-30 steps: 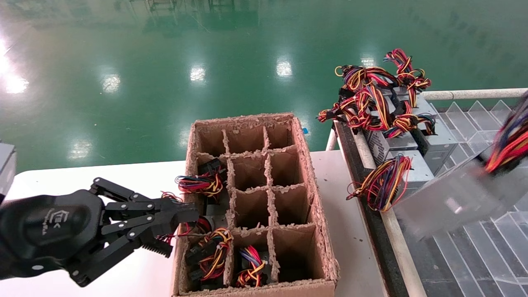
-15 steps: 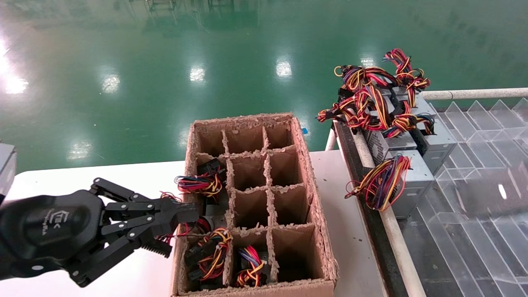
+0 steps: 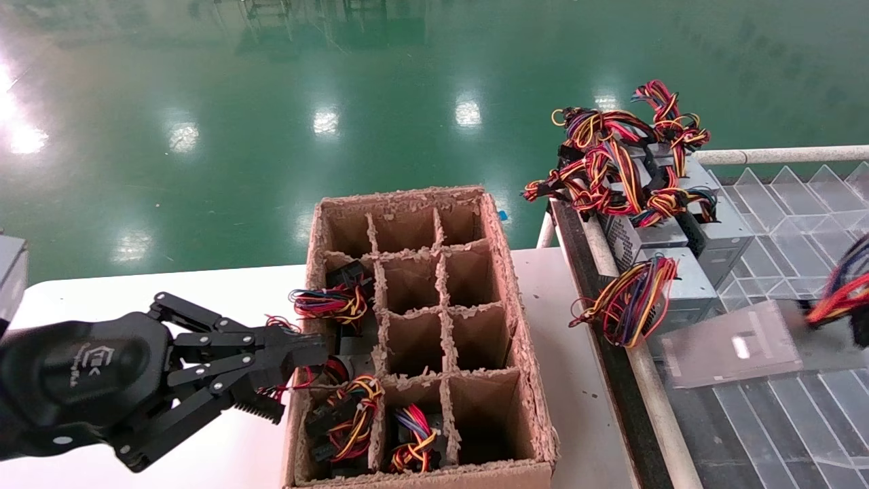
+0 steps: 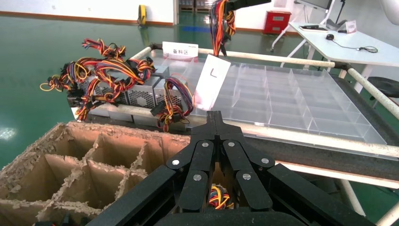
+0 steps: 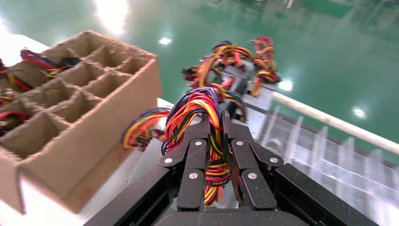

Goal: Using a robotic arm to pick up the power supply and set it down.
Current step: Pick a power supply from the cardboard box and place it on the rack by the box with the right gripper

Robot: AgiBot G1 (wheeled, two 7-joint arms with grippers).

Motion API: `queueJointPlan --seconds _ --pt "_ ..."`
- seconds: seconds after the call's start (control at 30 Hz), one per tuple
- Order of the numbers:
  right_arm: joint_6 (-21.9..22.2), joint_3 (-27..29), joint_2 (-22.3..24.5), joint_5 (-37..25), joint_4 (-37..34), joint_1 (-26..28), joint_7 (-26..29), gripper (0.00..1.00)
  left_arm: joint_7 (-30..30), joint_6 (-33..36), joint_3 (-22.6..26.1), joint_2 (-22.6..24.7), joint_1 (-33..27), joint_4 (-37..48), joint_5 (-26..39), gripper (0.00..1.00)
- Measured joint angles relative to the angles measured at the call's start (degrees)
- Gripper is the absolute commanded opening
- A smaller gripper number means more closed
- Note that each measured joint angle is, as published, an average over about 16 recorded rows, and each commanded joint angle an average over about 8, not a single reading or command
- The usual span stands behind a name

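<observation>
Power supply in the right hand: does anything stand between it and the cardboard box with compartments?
Yes. The right hand holds the power supply by its wires over the clear tray. Toward the cardboard box lie the dark rail and another supply's wire loop hanging across it.

The left gripper (image 4: pixel 215 123), fingers together, hovers above the cardboard box (image 4: pixel 70 155).

Left gripper (image 3: pixel 288 370): matte black, bulbous housing with white "TEK" logo, multi-link fingers joined by silver screws, ribbed black fingertip pads (image 3: pixel 258 406). A grey block edge shows above the housing. Right gripper (image 5: pixel 215 123): same black linkage build, paired finger bars, round silver screw heads at each joint, flat black base plate below.
</observation>
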Motion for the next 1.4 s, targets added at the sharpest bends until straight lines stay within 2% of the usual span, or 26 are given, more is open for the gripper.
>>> queueJointPlan --seconds 0.33,0.8,1.2,1.23,1.4 --pt "5.5 -9.0 1.6 4.3 0.0 0.3 -0.7 0.0 0.0 0.0 0.0 0.0 0.0 0.0 0.0 0.0" --pt "13.8 -20.6 2.4 5.6 0.0 2.2 -1.6 0.0 0.0 0.0 0.0 0.0 0.0 0.0 0.0 0.0" --pt "23.2 -36.6 1.5 6.4 0.0 8.9 -1.9 0.0 0.0 0.0 0.0 0.0 0.0 0.0 0.0 0.0" --pt "23.7 -38.1 1.4 6.4 0.0 9.8 -1.8 0.06 0.0 0.0 0.0 0.0 0.0 0.0 0.0 0.0" --pt "25.3 -44.8 1.2 6.0 0.0 14.3 -1.3 0.68 0.0 0.0 0.0 0.0 0.0 0.0 0.0 0.0"
